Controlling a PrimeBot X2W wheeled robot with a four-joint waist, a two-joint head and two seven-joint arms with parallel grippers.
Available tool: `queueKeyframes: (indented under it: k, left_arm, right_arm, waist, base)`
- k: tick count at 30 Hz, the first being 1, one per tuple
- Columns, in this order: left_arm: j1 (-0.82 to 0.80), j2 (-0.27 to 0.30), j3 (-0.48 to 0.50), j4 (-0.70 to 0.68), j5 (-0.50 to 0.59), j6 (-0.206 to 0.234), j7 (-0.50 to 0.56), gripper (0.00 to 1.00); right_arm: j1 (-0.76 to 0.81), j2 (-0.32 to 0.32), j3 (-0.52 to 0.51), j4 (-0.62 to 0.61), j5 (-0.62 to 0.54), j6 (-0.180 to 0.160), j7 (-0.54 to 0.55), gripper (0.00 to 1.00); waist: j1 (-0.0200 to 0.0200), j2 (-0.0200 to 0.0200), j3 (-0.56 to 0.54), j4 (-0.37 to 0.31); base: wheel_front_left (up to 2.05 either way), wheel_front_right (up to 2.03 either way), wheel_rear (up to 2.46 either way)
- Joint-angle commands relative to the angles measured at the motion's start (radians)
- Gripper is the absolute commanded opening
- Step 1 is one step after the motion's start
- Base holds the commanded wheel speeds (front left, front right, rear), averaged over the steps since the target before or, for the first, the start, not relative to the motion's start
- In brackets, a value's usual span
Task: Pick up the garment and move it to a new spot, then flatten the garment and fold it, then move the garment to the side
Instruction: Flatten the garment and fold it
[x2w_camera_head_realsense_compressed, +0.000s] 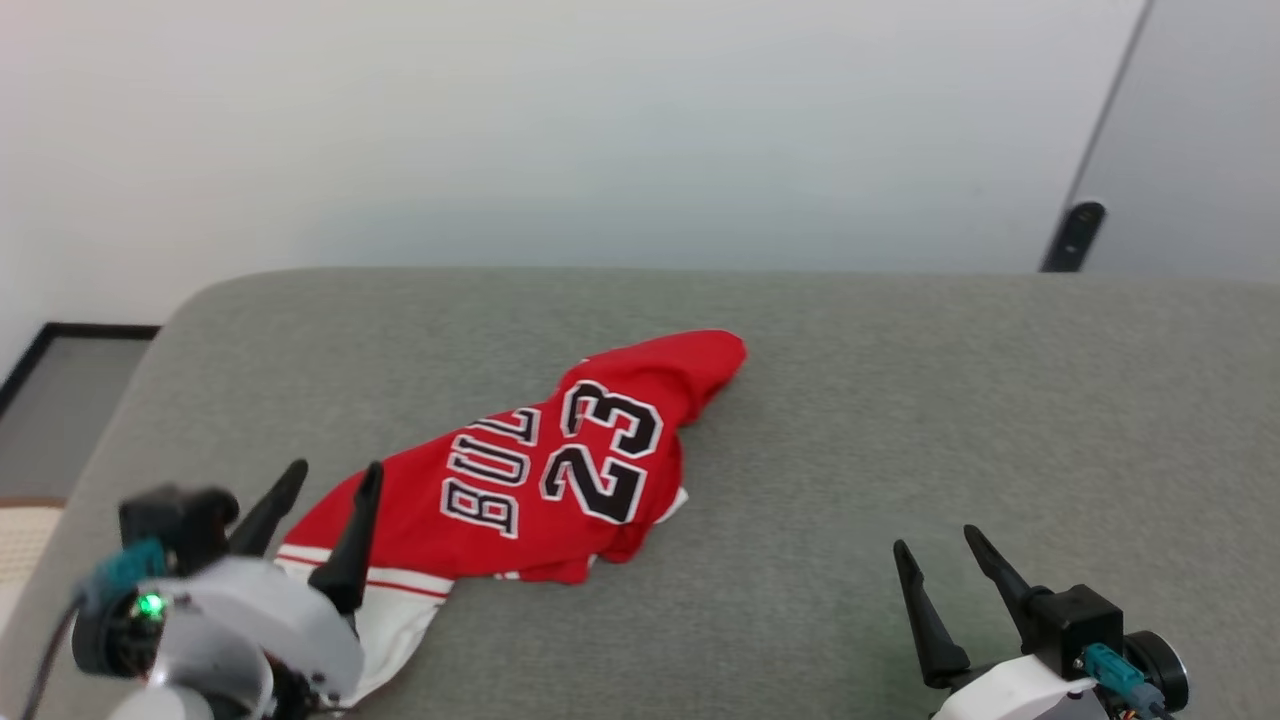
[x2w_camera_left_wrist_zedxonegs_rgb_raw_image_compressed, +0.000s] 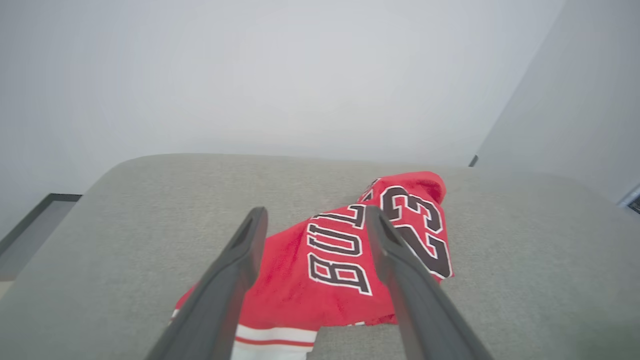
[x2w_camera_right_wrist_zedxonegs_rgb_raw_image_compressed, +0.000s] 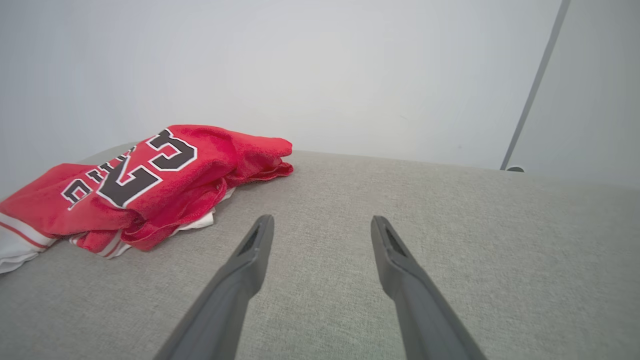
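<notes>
The garment (x2w_camera_head_realsense_compressed: 540, 470) is a red jersey with black "BULL" and "23" lettering and a white sleeve, lying crumpled on a grey cushioned surface (x2w_camera_head_realsense_compressed: 900, 400). My left gripper (x2w_camera_head_realsense_compressed: 335, 470) hovers open over the garment's near-left end, above the striped sleeve trim. In the left wrist view the garment (x2w_camera_left_wrist_zedxonegs_rgb_raw_image_compressed: 330, 270) lies beneath and between the spread fingers of the left gripper (x2w_camera_left_wrist_zedxonegs_rgb_raw_image_compressed: 315, 215), nothing pinched. My right gripper (x2w_camera_head_realsense_compressed: 935, 540) stands open at the lower right, well clear of the cloth. In the right wrist view the right gripper (x2w_camera_right_wrist_zedxonegs_rgb_raw_image_compressed: 320, 222) is over bare cushion, with the garment (x2w_camera_right_wrist_zedxonegs_rgb_raw_image_compressed: 150, 175) to the left.
The grey surface has a rounded far-left corner (x2w_camera_head_realsense_compressed: 200, 300) with floor beyond. A pale wall (x2w_camera_head_realsense_compressed: 600, 130) stands behind. A dark small object (x2w_camera_head_realsense_compressed: 1073, 237) sits at the far right past the surface's back edge.
</notes>
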Motion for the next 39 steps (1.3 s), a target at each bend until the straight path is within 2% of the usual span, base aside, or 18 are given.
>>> queueKeyframes:
  k: [1, 3, 8, 12, 17, 25, 32, 35, 39]
  left_arm:
    - [0.021, -0.002, 0.002, 0.008, 0.024, -0.008, -0.045, 1.0]
    - [0.057, -0.029, -0.002, 0.023, 0.034, -0.016, -0.121, 1.0]
    - [0.106, -0.081, 0.027, 0.062, 0.062, 0.006, -0.3, 1.0]
    - [0.136, -0.133, 0.051, 0.085, 0.051, 0.019, -0.359, 1.0]
    - [0.15, -0.172, 0.03, 0.104, 0.059, -0.006, -0.374, 1.0]
    - [0.123, -0.208, -0.054, 0.138, 0.068, -0.063, -0.363, 1.0]
    - [0.106, -0.264, -0.107, 0.161, 0.05, -0.115, -0.37, 1.0]
    - [0.098, -0.291, -0.115, 0.175, 0.047, -0.129, -0.376, 1.0]
    - [0.087, -0.326, -0.109, 0.202, 0.051, -0.149, -0.384, 1.0]
  right_arm:
    - [-0.011, -0.008, 0.01, 0.001, 0.01, -0.001, 0.005, 1.0]
    - [-0.023, -0.016, 0.017, -0.001, 0.022, -0.001, 0.012, 1.0]
    - [-0.043, -0.048, 0.035, 0.006, 0.05, -0.001, 0.041, 1.0]
    - [-0.079, -0.08, 0.067, 0.027, 0.09, -0.001, 0.091, 1.0]
    - [-0.17, -0.15, 0.182, 0.076, 0.176, -0.001, 0.204, 1.0]
    - [-0.32, -0.261, 0.367, 0.188, 0.357, -0.001, 0.433, 1.0]
    - [-0.482, -0.294, 0.509, 0.265, 0.463, -0.001, 0.618, 1.0]
    - [-0.564, -0.3, 0.552, 0.339, 0.465, -0.001, 0.681, 1.0]
    - [-0.658, -0.27, 0.6, 0.447, 0.472, -0.001, 0.755, 1.0]
  waist:
    - [0.0, 0.0, -0.024, 0.057]
    - [0.0, 0.0, -0.032, 0.087]
    - [0.0, 0.0, -0.055, 0.173]
    - [0.0, 0.0, -0.066, 0.242]
    - [0.0, 0.0, -0.07, 0.318]
    - [0.0, 0.0, -0.073, 0.433]
    - [0.0, 0.0, -0.023, 0.487]
    - [0.0, 0.0, 0.01, 0.504]
    - [0.0, 0.0, 0.055, 0.523]
  base:
    - [0.0, 0.0, 0.0]
    - [0.0, 0.0, 0.0]
    - [0.0, 0.0, 0.0]
    - [0.0, 0.0, 0.0]
    - [0.0, 0.0, 0.0]
    - [0.0, 0.0, 0.0]
    - [0.0, 0.0, 0.0]
    - [0.0, 0.0, 0.0]
    - [0.0, 0.0, 0.0]
